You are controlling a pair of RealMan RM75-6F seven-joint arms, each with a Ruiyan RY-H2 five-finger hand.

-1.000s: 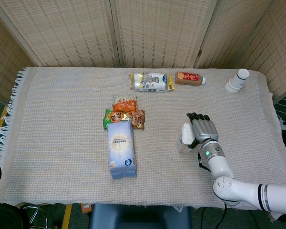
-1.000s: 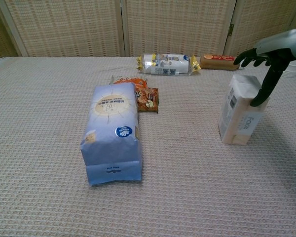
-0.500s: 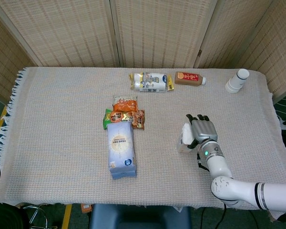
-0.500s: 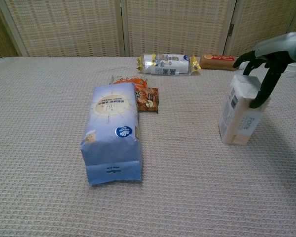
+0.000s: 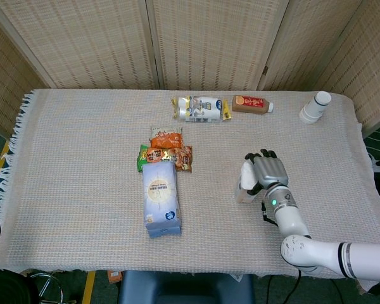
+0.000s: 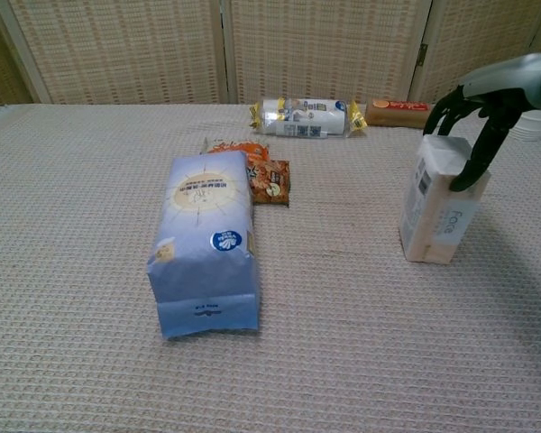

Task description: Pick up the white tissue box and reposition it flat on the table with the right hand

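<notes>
The right hand (image 6: 487,104) curls over the top of the white tissue box (image 6: 440,203), fingers draped on its far side and thumb pressing the near face, gripping it. The box stands upright on the woven beige tablecloth (image 5: 82,158), right of a blue paper bag (image 5: 161,197). Wicker screens (image 5: 209,38) back the table.

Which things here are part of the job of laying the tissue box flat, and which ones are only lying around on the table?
Part of the job:
white tissue box, standing on end
right hand, fingers over the box's top
table

Only lying around:
blue bag
orange snack packets
white wrapped pack
brown bottle
white bottle
</notes>
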